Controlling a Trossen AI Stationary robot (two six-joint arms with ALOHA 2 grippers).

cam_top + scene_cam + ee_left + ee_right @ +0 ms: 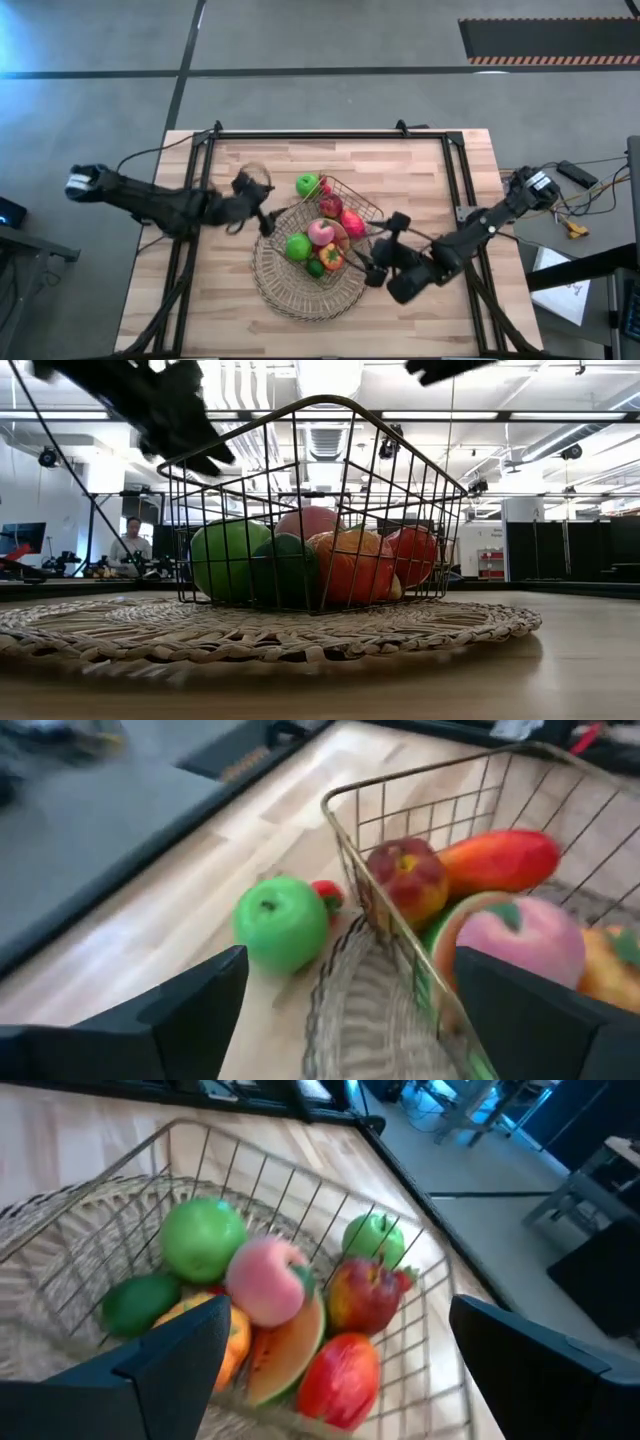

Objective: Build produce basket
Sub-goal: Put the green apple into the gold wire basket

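Beside the basket (340, 225), left gripper (262, 205) and right gripper (383, 255) gape empty.

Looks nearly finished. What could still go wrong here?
The round green toy apple lies outside the dark wire mesh basket, on the wooden table; a nudge could roll it away. The left gripper, jaws open, is close to the basket's corner and might snag the wire, tipping the piled fruit.

the basket (345, 215) sits on the round mat (290, 285) mid-table with most fruit inside it, one apple (307, 185) lies on the table just outside its far-left side, and the grippers flank it, left (262, 215) and right (380, 255).
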